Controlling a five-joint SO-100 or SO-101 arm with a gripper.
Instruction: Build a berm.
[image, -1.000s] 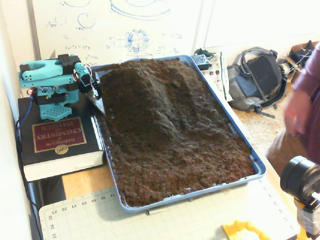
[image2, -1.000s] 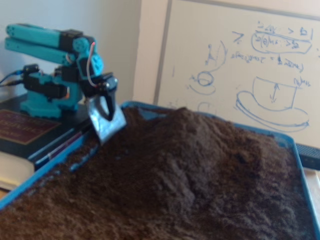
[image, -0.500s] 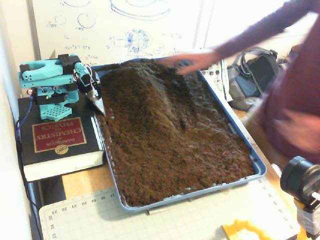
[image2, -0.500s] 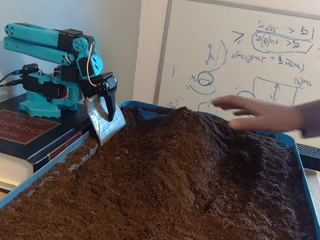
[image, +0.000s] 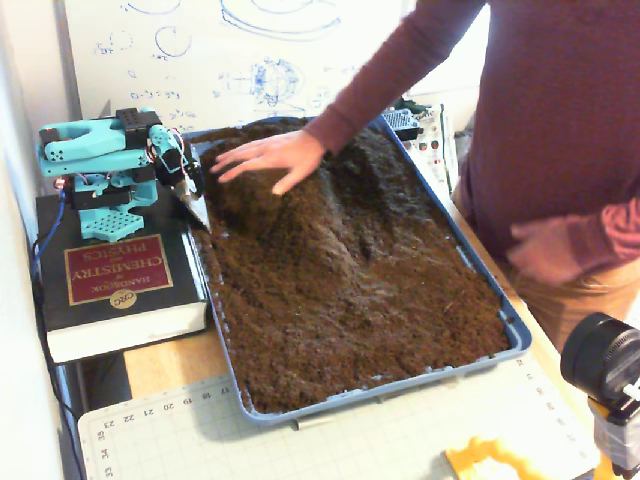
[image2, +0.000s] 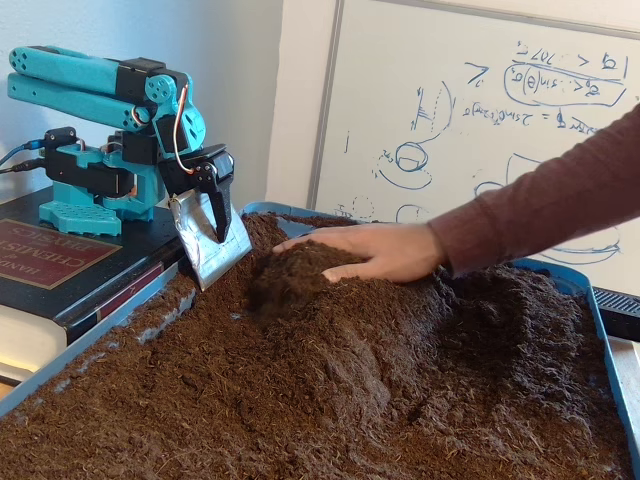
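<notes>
Gripper (image2: 212, 225) clamped on a metal scoop blade (image2: 212, 248) at the tray's (image: 515, 330) arm-side edge; person's hand (image2: 370, 250) presses the berm (image2: 330, 300) mid-tray, so any sweep risks striking it.

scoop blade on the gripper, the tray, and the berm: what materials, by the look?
Scoop blade: thin sheet metal or foil-faced, likely; silvery, dull sheen, slightly crinkled. Tray: probably moulded plastic; uniform blue, smooth rounded rim. Berm: loose dark brown soil, crumbly and fibrous, matte. A person's hand presses on its top.
</notes>
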